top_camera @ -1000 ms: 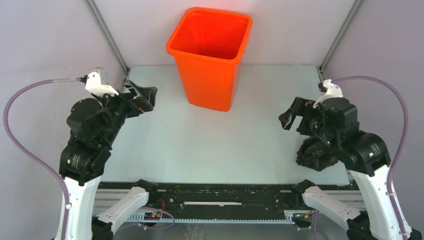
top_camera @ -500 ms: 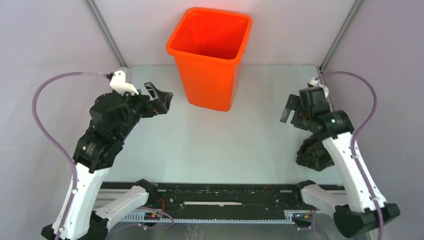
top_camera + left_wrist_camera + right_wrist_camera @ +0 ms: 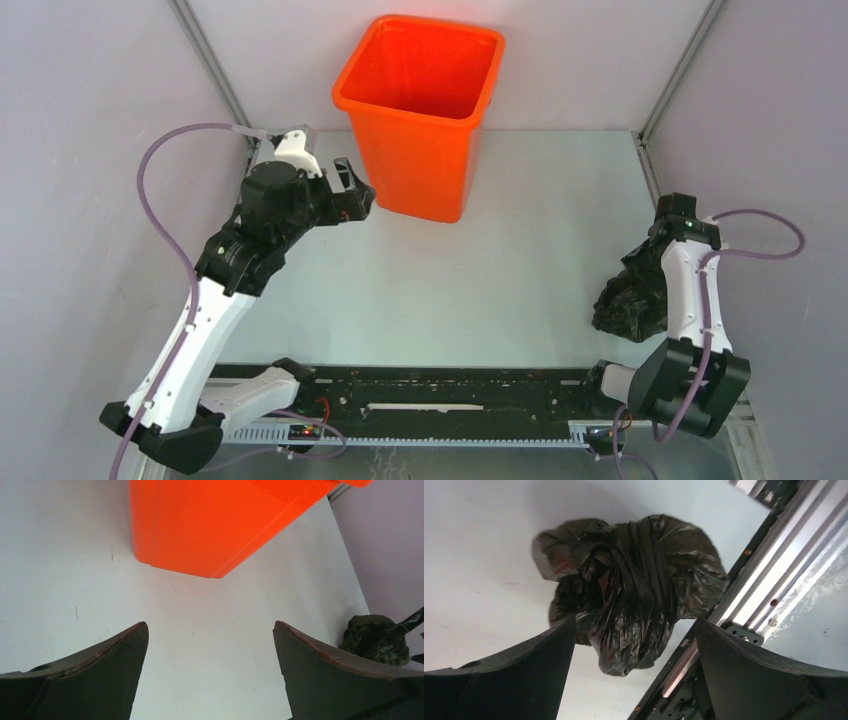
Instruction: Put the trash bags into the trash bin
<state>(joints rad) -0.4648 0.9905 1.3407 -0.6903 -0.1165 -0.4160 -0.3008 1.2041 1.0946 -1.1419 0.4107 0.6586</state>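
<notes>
The orange trash bin point(image 3: 420, 110) stands upright and empty at the back middle of the table; its side fills the top of the left wrist view point(image 3: 215, 525). The crumpled black trash bag point(image 3: 625, 310) lies at the table's front right; it shows in the left wrist view at the far right point(image 3: 375, 640). My left gripper point(image 3: 355, 192) is open and empty, beside the bin's lower left side; its jaws point(image 3: 210, 625) stand wide above bare table. My right gripper point(image 3: 634, 622) is open and points down at the bag point(image 3: 634, 590), which lies just ahead of the jaws, untouched. In the top view one of its fingers shows at the bag's upper edge.
A black rail point(image 3: 450, 385) runs along the table's front edge, close beside the bag point(image 3: 744, 600). Metal frame posts point(image 3: 215, 70) stand at the back corners. Grey walls close in the sides.
My left arm has stretched forward and right, up to the bin's left side. My right arm has swung right and turned its gripper down over the black bag.
</notes>
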